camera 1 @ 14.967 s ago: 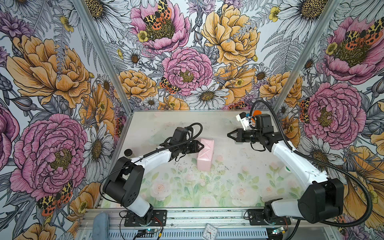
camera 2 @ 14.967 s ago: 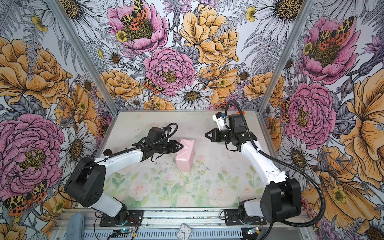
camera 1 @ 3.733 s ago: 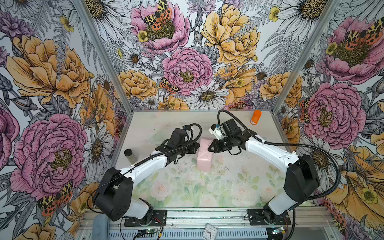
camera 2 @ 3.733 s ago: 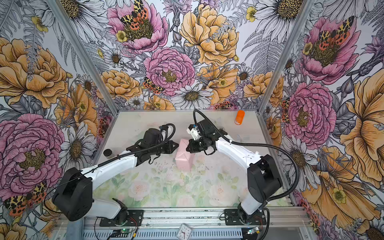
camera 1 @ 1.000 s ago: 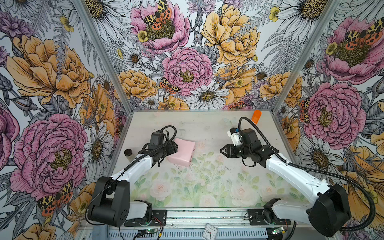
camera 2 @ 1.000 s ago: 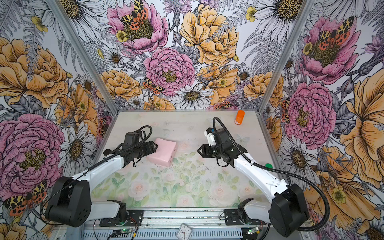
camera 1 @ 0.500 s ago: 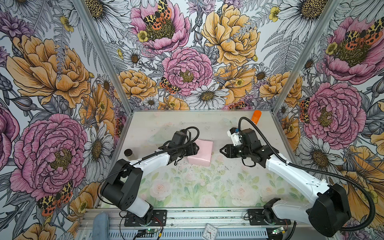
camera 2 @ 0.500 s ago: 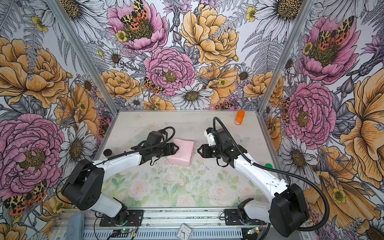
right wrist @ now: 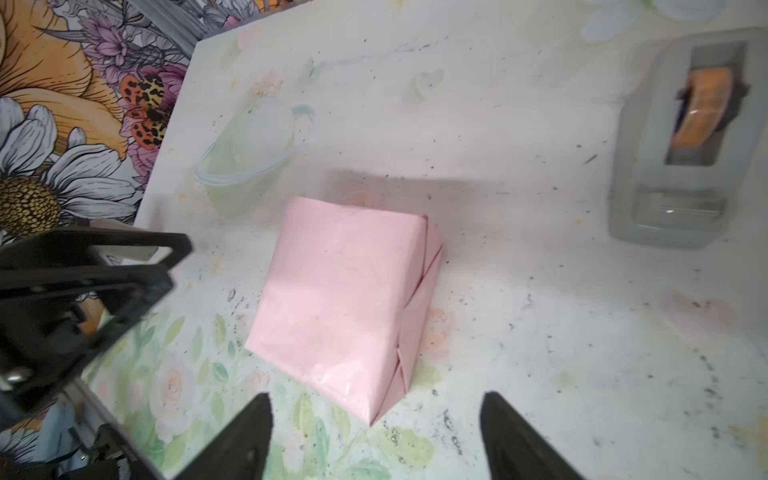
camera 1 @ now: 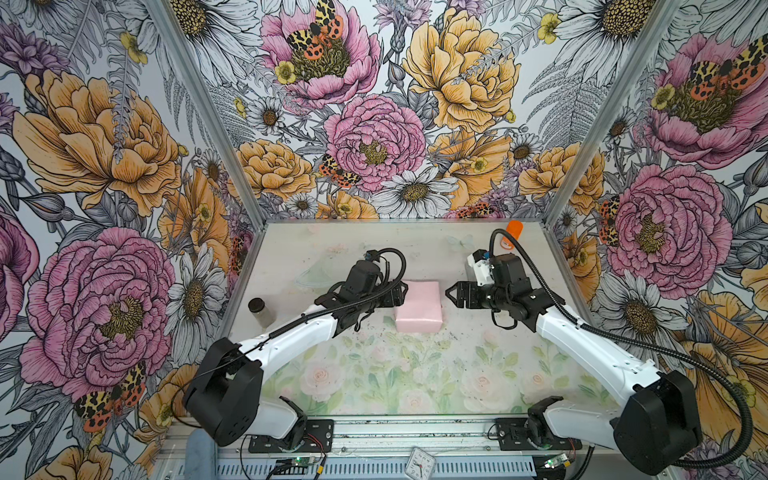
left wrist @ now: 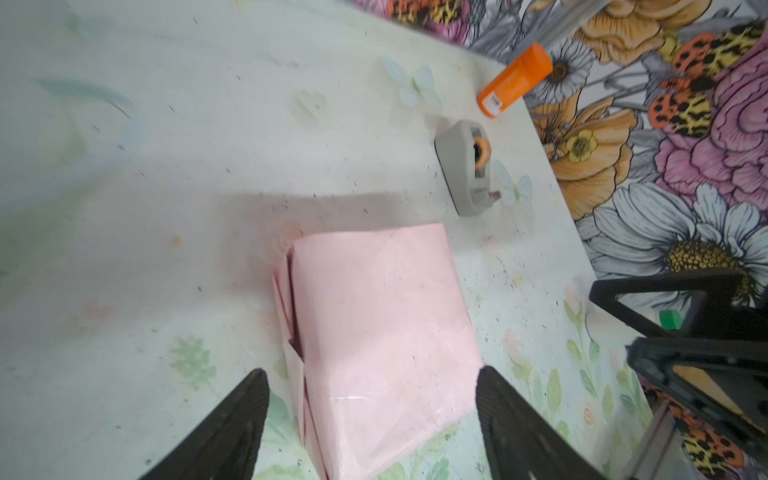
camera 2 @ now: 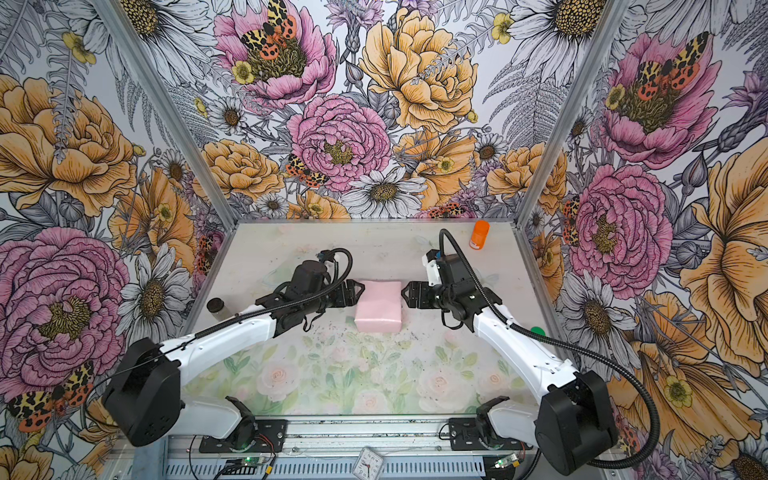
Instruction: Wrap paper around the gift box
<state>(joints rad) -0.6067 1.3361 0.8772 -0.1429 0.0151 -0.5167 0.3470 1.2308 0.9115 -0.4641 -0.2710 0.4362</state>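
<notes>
The paper (camera 1: 417, 305) (camera 2: 379, 305), pale pink side out, is folded shut round the gift box, which is hidden inside it. The parcel lies flat mid-table, with folded end flaps (right wrist: 419, 291) and a strip of clear tape (left wrist: 353, 399). My left gripper (camera 1: 401, 293) (left wrist: 372, 374) is open above the parcel's left end, both fingers clear of it. To the parcel's right my right gripper (camera 1: 451, 293) (right wrist: 374, 401) stands open and empty, a short gap from the nearest corner.
A grey tape dispenser (left wrist: 465, 174) (right wrist: 681, 137) sits behind the right gripper. An orange bottle (camera 1: 514, 229) (camera 2: 480, 235) lies at the back right corner. A small dark-lidded jar (camera 1: 259, 309) stands by the left wall, and a green cap (camera 2: 538, 331) lies near the right edge.
The left gripper has slid the parcel from the left to the middle of the table, turning it square, and has opened wide. The right gripper has come down and opened wide.
</notes>
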